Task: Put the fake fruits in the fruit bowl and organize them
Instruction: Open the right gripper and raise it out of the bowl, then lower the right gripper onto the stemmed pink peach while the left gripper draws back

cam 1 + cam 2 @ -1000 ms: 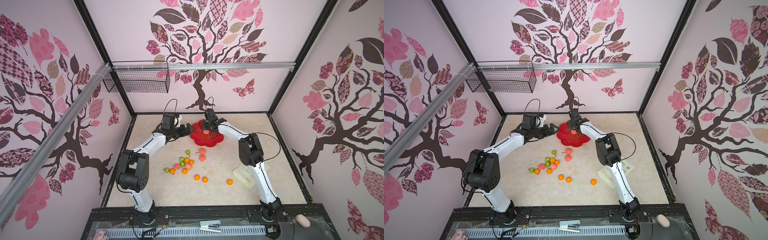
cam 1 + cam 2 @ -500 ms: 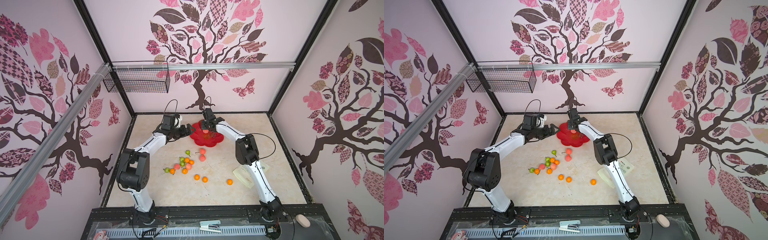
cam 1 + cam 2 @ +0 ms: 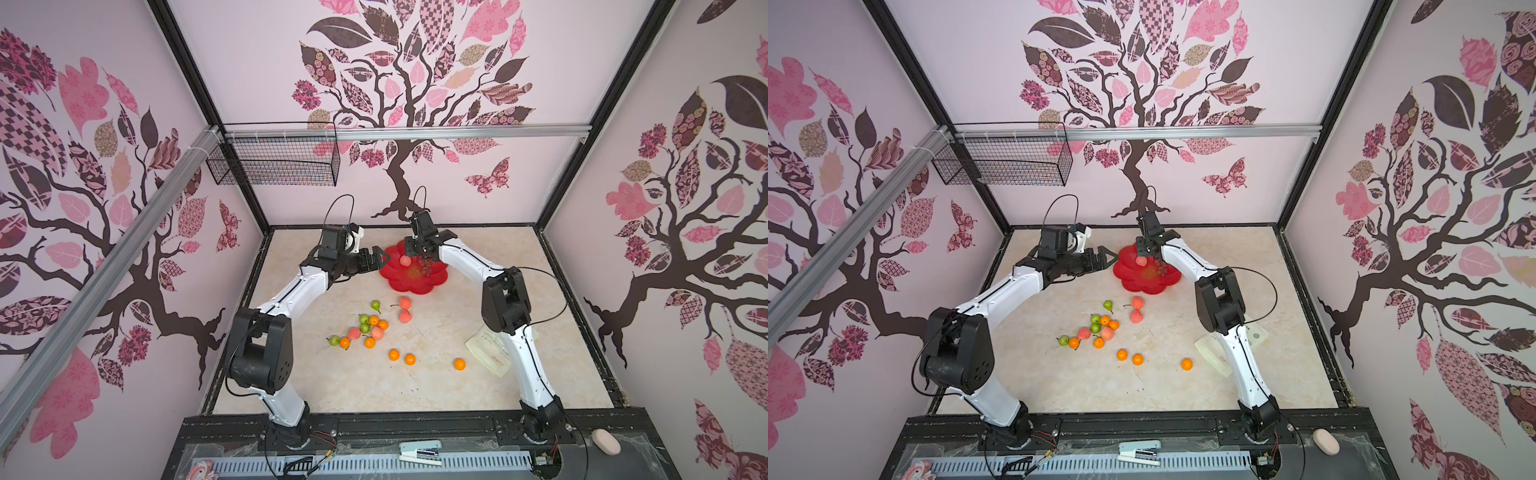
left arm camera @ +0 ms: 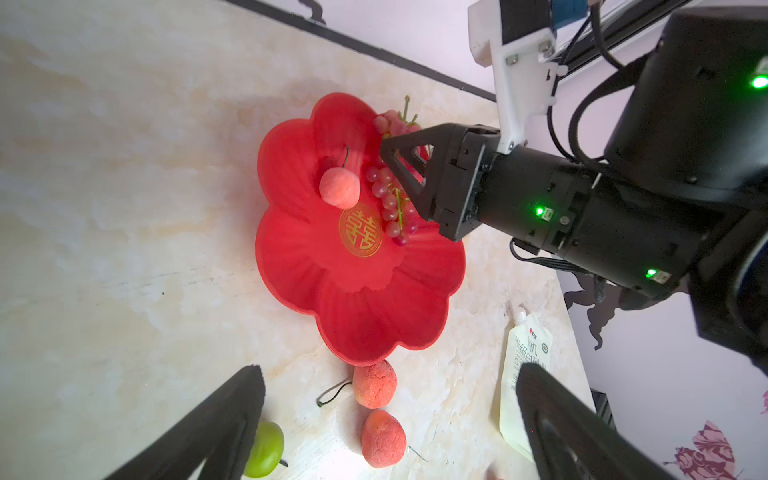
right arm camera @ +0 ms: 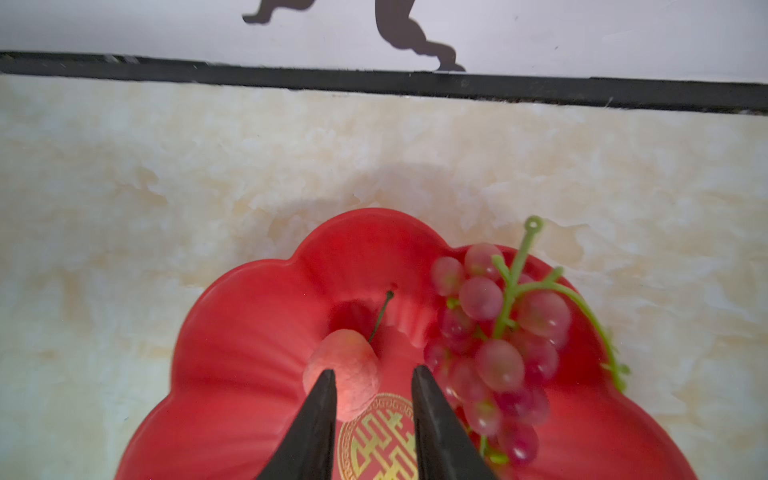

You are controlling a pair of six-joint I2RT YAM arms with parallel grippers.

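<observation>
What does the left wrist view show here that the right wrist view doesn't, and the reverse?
Left wrist only: two loose peaches and a green fruit on the table beside the fruit bowl, the cream pouch, and the open left gripper. Right wrist only: a look straight down the right gripper, open and holding nothing. Both: the fruit bowl with one peach and the grape bunch lying in it.

You see a glossy red fruit bowl (image 3: 397, 283) with a gold emblem (image 3: 414, 272). At its eleven o'clock is a pink-red peach (image 3: 405, 260), at two o'clock translucent dark-red grapes (image 3: 426, 268) on green stems (image 5: 520, 258).
</observation>
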